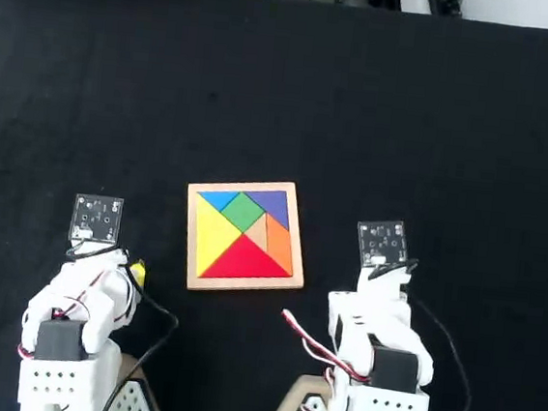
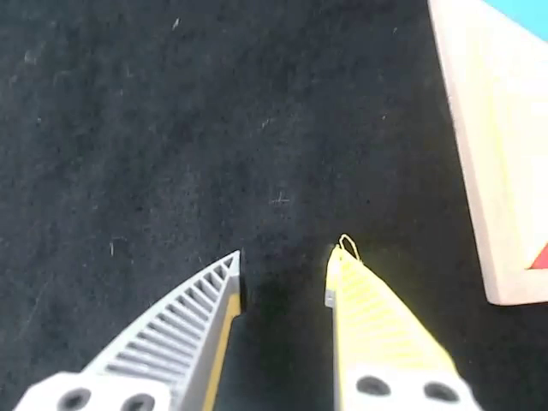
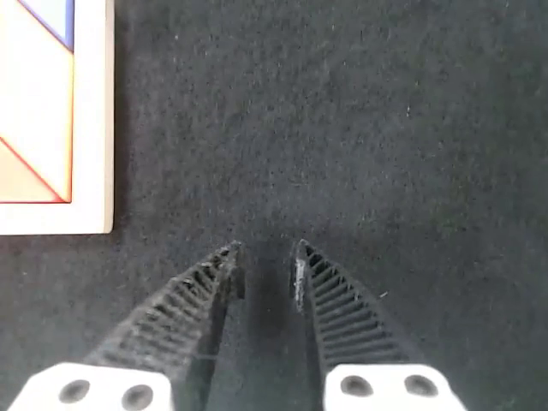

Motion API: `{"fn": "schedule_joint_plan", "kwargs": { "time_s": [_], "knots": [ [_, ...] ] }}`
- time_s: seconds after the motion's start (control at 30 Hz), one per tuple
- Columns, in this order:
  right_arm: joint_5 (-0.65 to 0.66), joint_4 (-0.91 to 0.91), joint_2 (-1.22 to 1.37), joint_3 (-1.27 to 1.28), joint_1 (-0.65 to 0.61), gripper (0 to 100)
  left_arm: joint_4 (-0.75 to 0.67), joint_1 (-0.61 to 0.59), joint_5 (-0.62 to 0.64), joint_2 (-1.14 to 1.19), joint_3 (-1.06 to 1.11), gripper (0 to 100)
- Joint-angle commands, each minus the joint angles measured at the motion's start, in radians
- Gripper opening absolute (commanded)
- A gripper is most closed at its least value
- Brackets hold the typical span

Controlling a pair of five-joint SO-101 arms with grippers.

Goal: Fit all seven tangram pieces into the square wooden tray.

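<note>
Square wooden tray (image 1: 245, 283), pale rim, holds flat coloured tangram pieces (image 1: 227, 240). Fuzzy black bench (image 1: 408, 121). Ribbed left claw (image 2: 284, 261) slightly apart; right claw (image 3: 265, 257) narrowly apart.

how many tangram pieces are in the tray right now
7, all in the wooden tray: blue, green and purple along its far edge, yellow on the left, red nearest the arms, orange on the right, tan mid-tray. None look hidden.
</note>
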Motion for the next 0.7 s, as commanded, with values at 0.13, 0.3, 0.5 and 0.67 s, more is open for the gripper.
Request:
{"fn": "schedule_joint_plan", "kwargs": {
  "time_s": [0.13,0.3,0.5,0.67],
  "knots": [
    [-0.009,0.006,-0.053,0.001,-0.061,10.6,0.011,-0.012,-0.003,-0.008,0.019,17],
    [-0.009,0.008,-0.058,-0.001,-0.273,10.6,0.011,0.131,-0.003,-0.008,0.019,17],
    [-0.008,0.008,-0.059,-0.001,-0.137,10.6,0.011,0.084,-0.009,-0.008,0.019,17],
    [-0.009,0.009,-0.059,-0.001,-0.137,10.6,0.011,0.079,-0.009,-0.008,0.019,17]
  ]
}}
